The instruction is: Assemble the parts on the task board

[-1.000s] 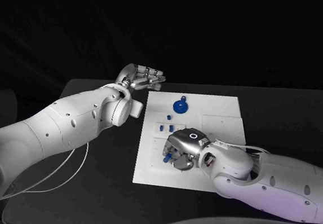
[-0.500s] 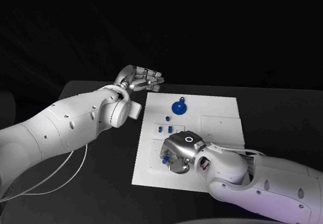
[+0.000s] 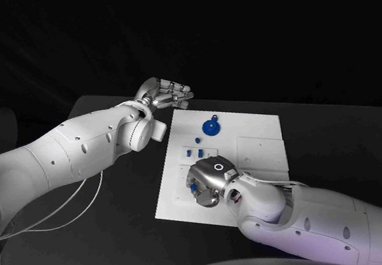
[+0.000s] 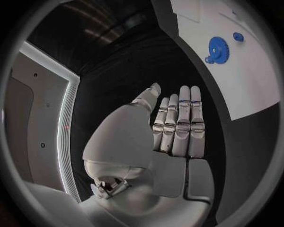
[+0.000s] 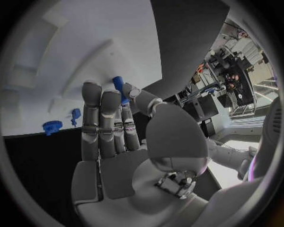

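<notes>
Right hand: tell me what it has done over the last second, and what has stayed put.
The right hand has slid a little toward the near left part of the task board, staying over the small blue part at its fingertips; whether it grips it is unclear. The left hand stays off the board's far corner, and the blue gear has not moved.

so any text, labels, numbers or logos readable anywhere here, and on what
None can be read.
Task board: faint raised outlines, no lettering legible.
Blue gear and the small blue parts: no markings visible.
Right robot hand: a small ring mark on its back, not a character.
Left robot hand: no print visible.
Room clutter at the rim of the right wrist view: too small and blurred to read.
</notes>
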`<state>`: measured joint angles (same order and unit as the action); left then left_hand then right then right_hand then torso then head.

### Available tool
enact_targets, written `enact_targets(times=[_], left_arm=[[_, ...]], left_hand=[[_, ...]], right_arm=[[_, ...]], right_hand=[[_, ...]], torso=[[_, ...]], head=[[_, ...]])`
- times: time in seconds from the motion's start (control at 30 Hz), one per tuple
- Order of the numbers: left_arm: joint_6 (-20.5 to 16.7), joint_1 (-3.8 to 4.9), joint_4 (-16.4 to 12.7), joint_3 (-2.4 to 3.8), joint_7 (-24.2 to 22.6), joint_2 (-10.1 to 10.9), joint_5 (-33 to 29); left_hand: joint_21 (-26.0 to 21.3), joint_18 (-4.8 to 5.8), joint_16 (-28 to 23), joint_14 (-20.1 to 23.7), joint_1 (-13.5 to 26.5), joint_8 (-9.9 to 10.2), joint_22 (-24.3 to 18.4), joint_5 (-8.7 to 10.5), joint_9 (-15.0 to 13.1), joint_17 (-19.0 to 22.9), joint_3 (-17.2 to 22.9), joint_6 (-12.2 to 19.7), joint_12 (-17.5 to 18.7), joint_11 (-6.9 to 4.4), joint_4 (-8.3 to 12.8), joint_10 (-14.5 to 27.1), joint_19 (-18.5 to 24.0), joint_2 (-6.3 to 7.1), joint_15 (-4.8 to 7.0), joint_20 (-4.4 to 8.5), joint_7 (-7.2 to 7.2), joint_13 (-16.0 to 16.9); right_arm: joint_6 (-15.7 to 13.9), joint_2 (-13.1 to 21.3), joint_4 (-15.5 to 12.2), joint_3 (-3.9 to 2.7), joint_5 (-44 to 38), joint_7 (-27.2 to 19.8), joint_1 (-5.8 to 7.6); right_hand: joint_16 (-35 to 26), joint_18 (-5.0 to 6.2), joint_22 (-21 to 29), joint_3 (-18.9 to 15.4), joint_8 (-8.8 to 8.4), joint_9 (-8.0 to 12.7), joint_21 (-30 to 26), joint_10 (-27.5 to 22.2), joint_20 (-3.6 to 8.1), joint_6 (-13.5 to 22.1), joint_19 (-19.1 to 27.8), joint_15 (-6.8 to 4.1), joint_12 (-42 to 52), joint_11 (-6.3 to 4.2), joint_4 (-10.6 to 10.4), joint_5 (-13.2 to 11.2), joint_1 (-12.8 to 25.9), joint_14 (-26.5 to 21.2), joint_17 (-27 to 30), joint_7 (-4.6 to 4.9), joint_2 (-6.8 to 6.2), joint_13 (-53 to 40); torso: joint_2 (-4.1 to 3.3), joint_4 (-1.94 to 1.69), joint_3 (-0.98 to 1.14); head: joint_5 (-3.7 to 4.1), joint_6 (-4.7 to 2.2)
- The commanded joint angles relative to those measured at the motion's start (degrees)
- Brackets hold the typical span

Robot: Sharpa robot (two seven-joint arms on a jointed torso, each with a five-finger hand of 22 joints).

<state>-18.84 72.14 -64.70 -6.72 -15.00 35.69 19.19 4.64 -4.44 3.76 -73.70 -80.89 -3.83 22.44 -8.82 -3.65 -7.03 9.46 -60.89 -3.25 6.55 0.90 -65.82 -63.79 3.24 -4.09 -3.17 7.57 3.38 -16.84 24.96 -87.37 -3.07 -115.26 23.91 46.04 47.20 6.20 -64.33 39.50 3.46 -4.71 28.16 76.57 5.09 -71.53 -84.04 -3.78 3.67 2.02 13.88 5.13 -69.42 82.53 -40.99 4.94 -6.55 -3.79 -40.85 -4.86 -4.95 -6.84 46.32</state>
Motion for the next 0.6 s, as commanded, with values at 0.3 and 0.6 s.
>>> enact_targets(times=[0.3, 0.6], left_arm=[[1.23, 0.02, -0.07, -0.04, -0.01, 0.11, -0.28], [1.41, 0.02, 0.0, -0.1, 0.11, 0.47, -0.27]], left_hand=[[-0.3, 0.69, -0.16, -0.02, 0.08, 0.24, -0.05, 0.19, -0.02, -0.05, -0.18, 0.15, -0.09, 0.12, -0.31, 0.46, -0.26, -0.31, -0.14, -0.03, 0.16, -0.06], [-0.24, 0.67, -0.13, -0.25, 0.01, 0.28, -0.14, 0.24, 0.01, -0.14, -0.27, 0.57, -0.08, 0.17, -0.28, 0.62, -0.38, -0.29, -0.08, 0.02, 0.3, -0.06]], right_arm=[[0.9, 0.05, 0.68, 0.65, 0.9, 0.01, -0.61], [-4.73, 0.22, 0.25, 0.72, 1.66, -1.0, -0.62]], right_hand=[[-0.08, 0.95, -0.3, -2.36, 0.12, 0.54, -0.6, -2.94, -0.57, 2.55, -2.03, 0.78, -0.11, 0.5, -0.4, -1.12, -0.83, -0.08, 0.41, 0.35, -2.9, 0.2], [-0.59, 2.39, 2.46, -10.02, 0.23, 0.81, -4.65, -10.74, -2.0, 8.3, -2.36, 2.11, 0.33, 2.37, -2.56, -2.3, -1.63, 0.0, 1.31, 0.37, -6.11, 0.24]], torso=[[-0.02, 0.1, 0.08], [-0.03, 0.09, 0.12]], head=[[-0.14, 0.14], [0.09, 0.07]])
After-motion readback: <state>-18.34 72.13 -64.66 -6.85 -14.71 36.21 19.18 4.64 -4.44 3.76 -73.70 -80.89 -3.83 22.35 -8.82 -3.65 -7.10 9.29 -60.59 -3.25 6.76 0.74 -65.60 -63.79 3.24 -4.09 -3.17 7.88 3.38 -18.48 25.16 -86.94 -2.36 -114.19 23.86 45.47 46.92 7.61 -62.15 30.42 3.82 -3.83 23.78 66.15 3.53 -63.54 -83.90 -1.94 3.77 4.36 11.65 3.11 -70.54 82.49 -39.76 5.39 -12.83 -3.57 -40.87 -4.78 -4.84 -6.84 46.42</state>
